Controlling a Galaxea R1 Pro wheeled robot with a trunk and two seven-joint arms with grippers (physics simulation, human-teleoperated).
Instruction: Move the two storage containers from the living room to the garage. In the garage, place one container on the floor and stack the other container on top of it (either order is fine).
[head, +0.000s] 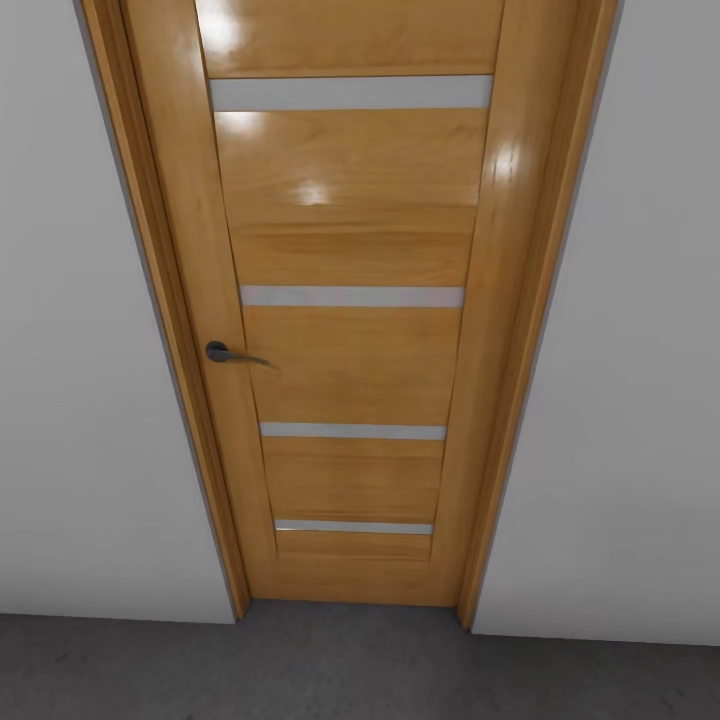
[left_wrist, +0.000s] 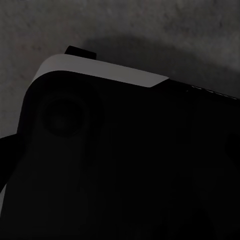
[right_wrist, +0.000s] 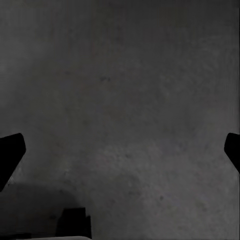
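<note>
a closed honey-brown door (head: 350, 330) with a dark lever handle (head: 228, 353) fills the head view above grey concrete floor (head: 350, 670), the right gripper (right_wrist: 120, 150) hangs with jaws wide apart over bare floor between them, and the left gripper's jaws cannot be told, seemingly behind dark robot body (left_wrist: 125, 165).

Door (head: 350, 300) top cut off by edge

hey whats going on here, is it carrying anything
Nothing is being carried that the pictures show. The robot faces a closed honey-brown wooden door with a dark lever handle, set in a white wall, standing on a dark grey speckled floor. The right gripper is open and empty, pointing down at that floor.
</note>
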